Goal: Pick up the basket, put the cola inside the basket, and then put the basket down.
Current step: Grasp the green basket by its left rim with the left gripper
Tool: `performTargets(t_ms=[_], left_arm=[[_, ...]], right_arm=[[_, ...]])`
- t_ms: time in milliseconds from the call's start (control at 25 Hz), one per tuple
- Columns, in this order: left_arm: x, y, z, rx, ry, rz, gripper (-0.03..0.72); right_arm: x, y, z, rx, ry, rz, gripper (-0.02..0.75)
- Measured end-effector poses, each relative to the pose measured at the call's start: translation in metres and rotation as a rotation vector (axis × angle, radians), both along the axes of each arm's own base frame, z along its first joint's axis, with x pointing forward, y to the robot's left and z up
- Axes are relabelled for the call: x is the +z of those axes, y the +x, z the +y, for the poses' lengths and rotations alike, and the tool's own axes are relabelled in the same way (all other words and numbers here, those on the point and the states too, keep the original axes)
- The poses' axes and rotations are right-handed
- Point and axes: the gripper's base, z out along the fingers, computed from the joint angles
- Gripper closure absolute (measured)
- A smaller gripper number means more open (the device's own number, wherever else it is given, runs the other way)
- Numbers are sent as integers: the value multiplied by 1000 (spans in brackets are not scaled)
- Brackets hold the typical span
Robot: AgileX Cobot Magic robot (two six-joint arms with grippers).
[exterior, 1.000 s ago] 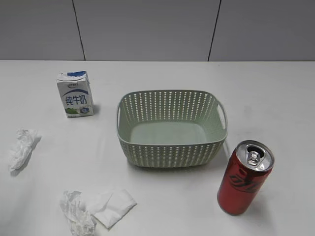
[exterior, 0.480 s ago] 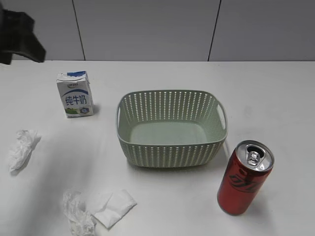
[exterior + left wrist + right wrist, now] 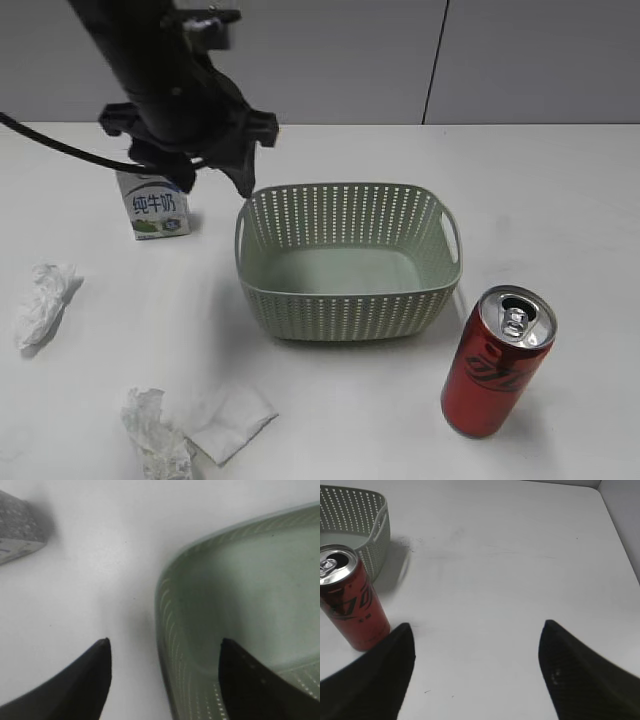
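My left gripper point(image 3: 162, 647) hangs spread wide, straddling the basket point(image 3: 348, 262) at its left rim (light, springy plastic, I judge); that wall suits pinching. The cola point(image 3: 497, 362) stands just beside its right front corner.

The basket point(image 3: 349, 262) sits on the table point(image 3: 560, 200) at frame centre. The cola point(image 3: 497, 362) stands upright at lower right, just beside the basket's near right corner. The milk carton point(image 3: 153, 203) stands left of the basket, toward upper left. The left gripper point(image 3: 215, 178) hangs between them, seemingly astride the basket's left rim. Crumpled tissues point(image 3: 42, 303) lie at the left edge and bottom left.
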Motion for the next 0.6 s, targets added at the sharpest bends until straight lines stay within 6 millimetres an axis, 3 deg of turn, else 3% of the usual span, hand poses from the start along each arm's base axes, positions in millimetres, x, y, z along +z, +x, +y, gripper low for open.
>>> performTargets(t_ms=[160,400,480,600], left_arm=[[-33,5,-9,36,31,75,181],[-64,8,-12,81,65,140,207],[-69,9,-12,84,71,150,261],[-70,9,-13,86,71,151,416]], right_arm=[[0,0,0,1,0,0,153],[0,0,0,1,0,0,153],[0,0,0,1,0,0,153],[0,0,0,0,1,0,153]])
